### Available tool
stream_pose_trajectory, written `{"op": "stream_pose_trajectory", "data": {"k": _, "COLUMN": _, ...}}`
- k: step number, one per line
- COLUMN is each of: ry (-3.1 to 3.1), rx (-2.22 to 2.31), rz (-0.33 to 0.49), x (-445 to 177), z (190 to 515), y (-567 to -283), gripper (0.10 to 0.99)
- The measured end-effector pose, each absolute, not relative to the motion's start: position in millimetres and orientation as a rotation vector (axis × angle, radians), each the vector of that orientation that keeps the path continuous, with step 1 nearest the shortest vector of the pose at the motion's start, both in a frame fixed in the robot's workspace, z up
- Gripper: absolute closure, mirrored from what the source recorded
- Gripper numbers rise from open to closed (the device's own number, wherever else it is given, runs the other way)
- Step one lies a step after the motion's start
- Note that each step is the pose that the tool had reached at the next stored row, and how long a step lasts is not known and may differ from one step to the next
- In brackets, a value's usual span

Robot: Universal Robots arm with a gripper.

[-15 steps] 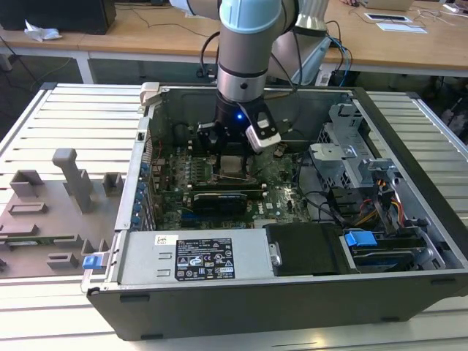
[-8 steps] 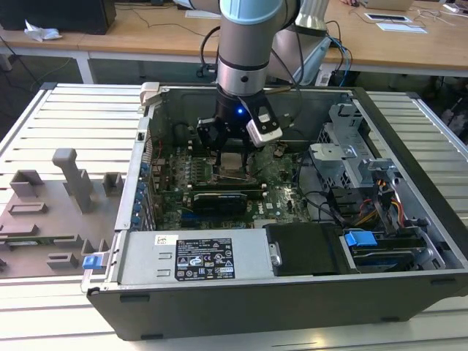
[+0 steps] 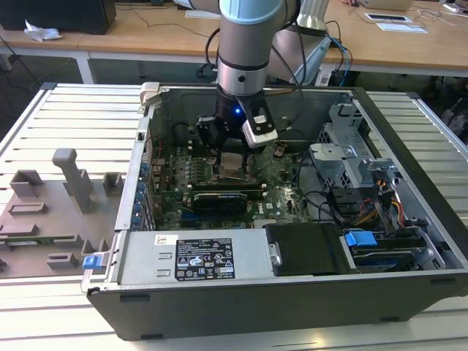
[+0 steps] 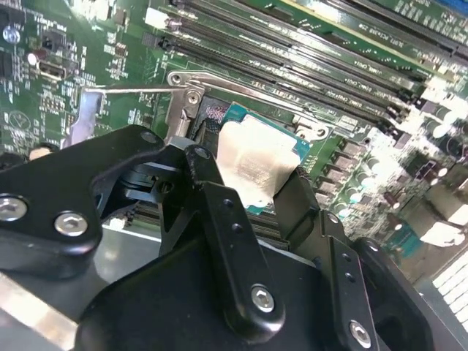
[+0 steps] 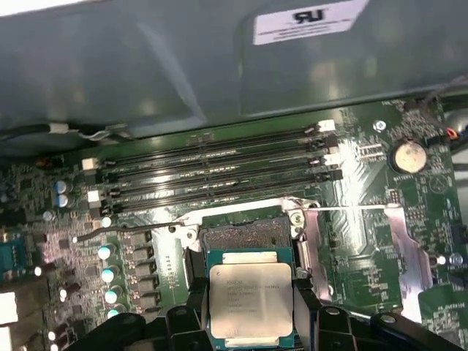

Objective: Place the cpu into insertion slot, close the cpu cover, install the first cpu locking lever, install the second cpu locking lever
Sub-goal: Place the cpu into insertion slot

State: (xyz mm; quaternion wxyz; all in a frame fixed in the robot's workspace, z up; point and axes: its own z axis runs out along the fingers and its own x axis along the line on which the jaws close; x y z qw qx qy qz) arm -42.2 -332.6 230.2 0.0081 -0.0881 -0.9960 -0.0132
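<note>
Claw (image 4: 248,183) closed to chip width, pinching cpu (image 5: 251,300) by opposite edges: keeps it flat for drop-in. Chip partly over insertion slot (image 5: 247,238), not seated, I judge. Exterior view: slot at 11 o'clock from middle of case (image 3: 241,307).
</note>
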Motion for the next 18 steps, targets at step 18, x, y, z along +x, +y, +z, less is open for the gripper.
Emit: {"op": "stream_pose_trajectory", "data": {"k": 18, "ry": -3.07, "rx": -0.6, "rz": -0.041, "x": -42.2, "z": 229.3, "y": -332.6, "gripper": 0.541}}
